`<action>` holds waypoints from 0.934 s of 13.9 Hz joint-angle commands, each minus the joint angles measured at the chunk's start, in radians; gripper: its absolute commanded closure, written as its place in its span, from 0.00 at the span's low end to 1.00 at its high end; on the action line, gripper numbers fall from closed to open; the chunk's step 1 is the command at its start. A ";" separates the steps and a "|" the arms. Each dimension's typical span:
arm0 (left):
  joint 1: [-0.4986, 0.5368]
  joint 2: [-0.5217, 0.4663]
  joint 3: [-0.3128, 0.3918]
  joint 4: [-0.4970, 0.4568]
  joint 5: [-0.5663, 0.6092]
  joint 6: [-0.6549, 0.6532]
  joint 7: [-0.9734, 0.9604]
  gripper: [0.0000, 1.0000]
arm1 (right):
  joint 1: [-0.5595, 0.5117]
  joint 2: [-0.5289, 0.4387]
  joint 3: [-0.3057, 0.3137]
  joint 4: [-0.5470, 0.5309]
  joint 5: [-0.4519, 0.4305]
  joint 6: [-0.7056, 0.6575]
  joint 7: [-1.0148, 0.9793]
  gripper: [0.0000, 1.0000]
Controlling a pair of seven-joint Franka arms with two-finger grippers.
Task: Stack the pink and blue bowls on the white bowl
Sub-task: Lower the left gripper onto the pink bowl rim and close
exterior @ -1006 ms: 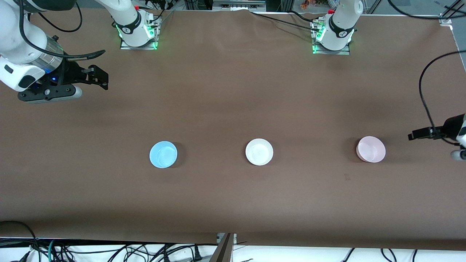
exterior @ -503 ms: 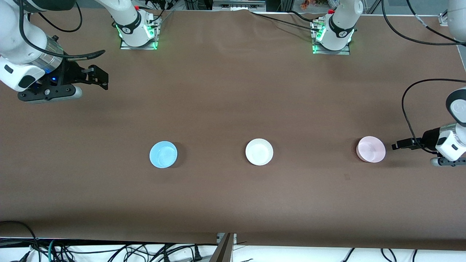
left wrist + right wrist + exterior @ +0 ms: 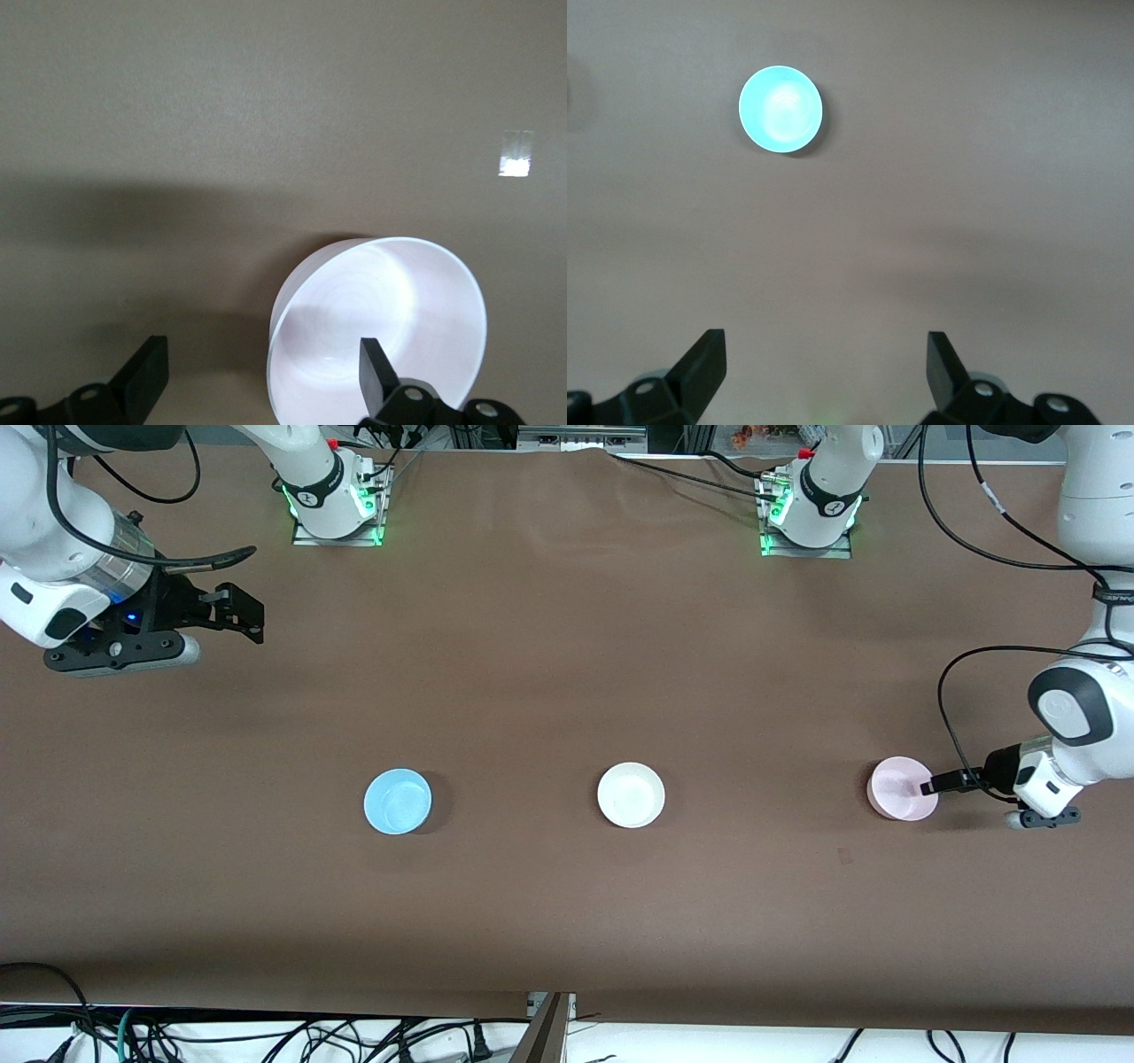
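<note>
Three bowls sit in a row on the brown table. The blue bowl (image 3: 398,802) is toward the right arm's end, the white bowl (image 3: 631,794) is in the middle, and the pink bowl (image 3: 902,788) is toward the left arm's end. My left gripper (image 3: 930,786) is open at the pink bowl's rim. In the left wrist view (image 3: 261,376) one finger (image 3: 376,372) is inside the pink bowl (image 3: 390,301) and the other (image 3: 146,381) is outside it. My right gripper (image 3: 251,615) waits open and empty above the table near its end. It (image 3: 822,365) sees the blue bowl (image 3: 780,109).
The two arm bases (image 3: 335,505) (image 3: 808,518) stand along the table's edge farthest from the front camera. A small pale patch (image 3: 516,166) lies on the table near the pink bowl. Cables (image 3: 266,1041) hang below the table's edge nearest the front camera.
My left arm has come in from its end of the table and brought its open gripper to the pink bowl's rim. The right arm and the bowls have not moved.
</note>
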 commanded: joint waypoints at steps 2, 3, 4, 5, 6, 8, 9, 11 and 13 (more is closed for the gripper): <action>-0.022 -0.025 0.013 -0.031 -0.031 0.020 0.034 0.25 | -0.003 -0.006 -0.001 0.009 0.018 -0.012 -0.017 0.00; -0.022 -0.026 0.013 -0.031 -0.031 0.017 0.032 0.38 | -0.003 -0.006 -0.001 0.009 0.016 -0.012 -0.017 0.00; -0.024 -0.028 0.013 -0.031 -0.031 0.015 0.032 0.53 | -0.003 -0.006 0.001 0.009 0.018 -0.012 -0.017 0.00; -0.024 -0.028 0.013 -0.031 -0.031 0.015 0.025 0.65 | -0.003 -0.006 0.001 0.009 0.018 -0.012 -0.017 0.00; -0.024 -0.029 0.013 -0.031 -0.031 0.015 0.017 0.74 | -0.003 -0.006 0.002 0.009 0.018 -0.014 -0.017 0.00; -0.025 -0.031 0.013 -0.029 -0.031 0.014 0.025 0.95 | -0.003 -0.006 0.001 0.009 0.018 -0.014 -0.017 0.00; -0.025 -0.031 0.013 -0.029 -0.031 0.014 0.028 1.00 | -0.003 -0.006 0.001 0.009 0.018 -0.015 -0.017 0.00; -0.025 -0.037 0.013 -0.011 -0.032 -0.033 0.014 1.00 | -0.003 -0.006 0.001 0.009 0.018 -0.014 -0.017 0.00; -0.028 -0.058 0.011 0.027 -0.042 -0.095 -0.014 1.00 | -0.003 -0.006 0.001 0.009 0.018 -0.012 -0.017 0.00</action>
